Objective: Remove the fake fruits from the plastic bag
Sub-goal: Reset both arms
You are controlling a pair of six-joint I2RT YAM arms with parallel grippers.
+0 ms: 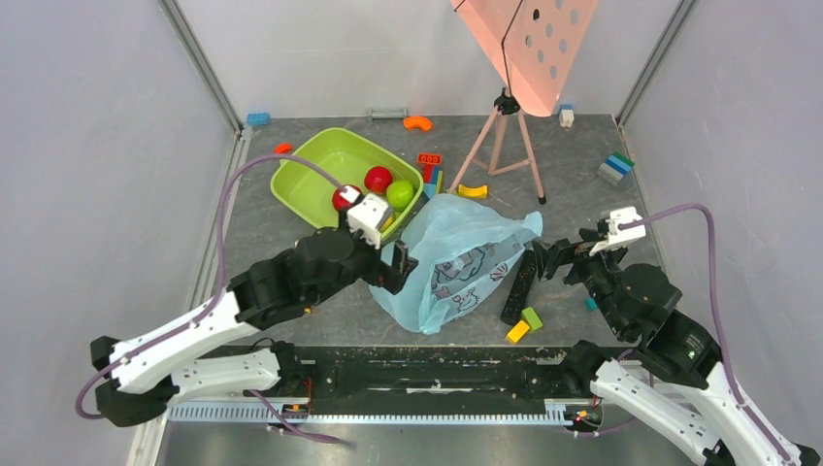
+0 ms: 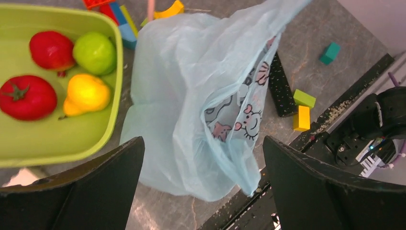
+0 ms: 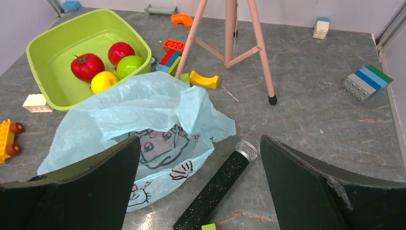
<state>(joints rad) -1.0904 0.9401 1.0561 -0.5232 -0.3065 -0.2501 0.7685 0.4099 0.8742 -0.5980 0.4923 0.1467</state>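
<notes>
**Four fruits in the tub, bag slack: back away cleanly**

The fake fruits [image 2: 86, 93] all lie in the green tub [image 2: 52, 139]: a red tomato-like one, a second red round one, a green apple and a yellow pointed one, packed close together at one end. The plastic bag [image 2: 191, 96] lies crumpled on the worktop [image 3: 311, 110] just beside the tub, with no bulge showing. Its inside is not fully visible, so whether it is truly empty cannot be told.

The left fingers [image 2: 110, 187] are spread wide with nothing between them, poised above the bag's edge nearest the tub. The right fingers [image 3: 95, 187] are equally wide and empty, on the bag's far side near a black microphone [image 3: 215, 187].

The task looks finished or very nearly so. The sound move is to lift the left arm straight up, keeping the fingers off the film and the tub rim, then check the bag's folds for anything left.

The fruits are glossy, hard-looking plastic, rounded and likely to roll. The bag is thin, crinkly, translucent pale blue with cartoon prints, and it would snag and drag easily. The tub is smooth and rigid with rounded corners. The worktop is matt grey and stone-patterned.
</notes>
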